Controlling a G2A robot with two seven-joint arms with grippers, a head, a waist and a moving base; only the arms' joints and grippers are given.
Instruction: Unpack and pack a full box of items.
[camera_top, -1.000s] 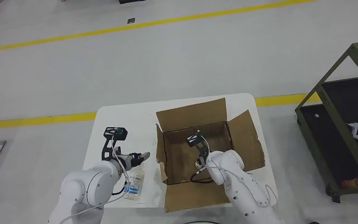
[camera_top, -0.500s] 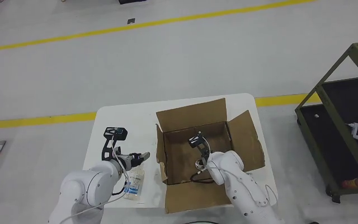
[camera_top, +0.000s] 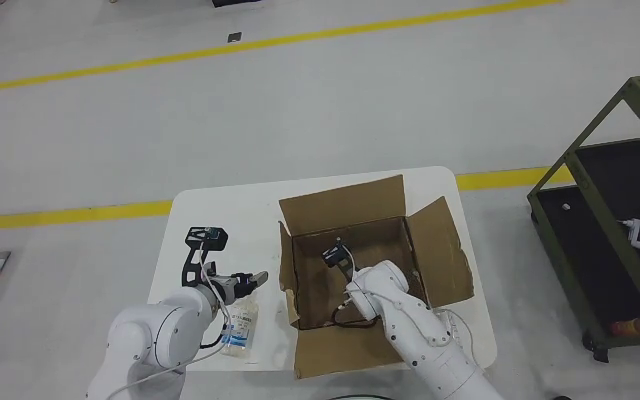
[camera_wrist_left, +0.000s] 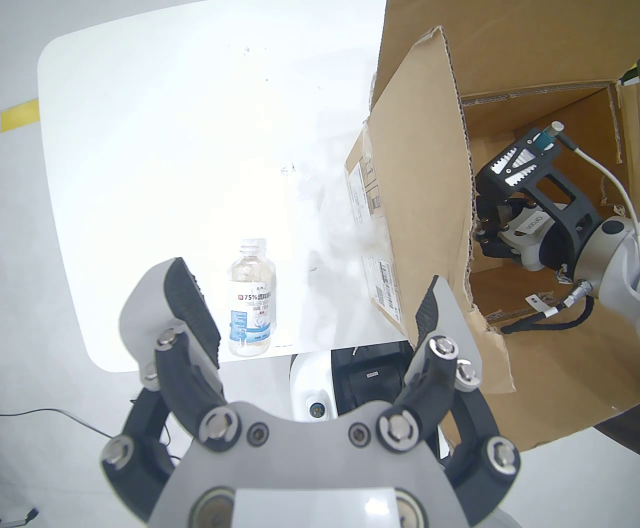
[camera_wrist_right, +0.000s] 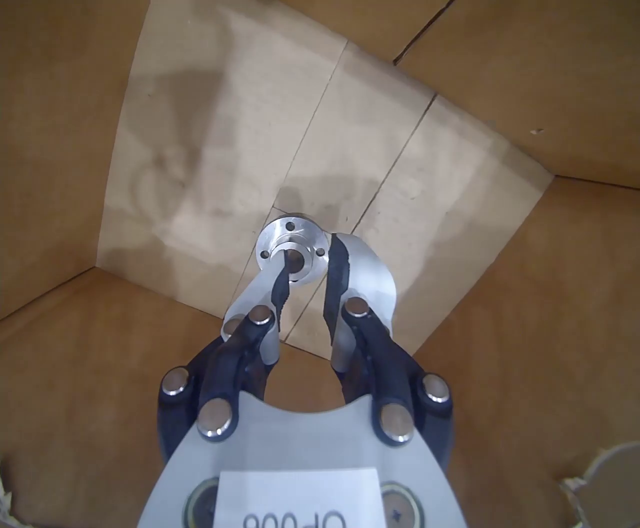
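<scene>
Right arm shifts toward box (camera_top: 440, 250) wall nearest bottle (camera_wrist_left: 252, 300) | right tool (camera_wrist_right: 310, 252) opens at metal flange (camera_wrist_right: 272, 240) inside box, 1 finger in bore | left tool (camera_wrist_left: 305, 280) spread wide above counter (camera_wrist_left: 150, 125) | lift straight up, clear of flaps.

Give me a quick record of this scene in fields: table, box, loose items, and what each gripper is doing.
Table: white table bearing an open cardboard box
Outside box: clear bottle lying on its side, apart from the box
Inside box: metal flange
Left arm: left gripper open, over the table by the bottle, holding nothing
Right arm: right gripper inside the box, opening at the flange, one fingertip in its bore
</scene>
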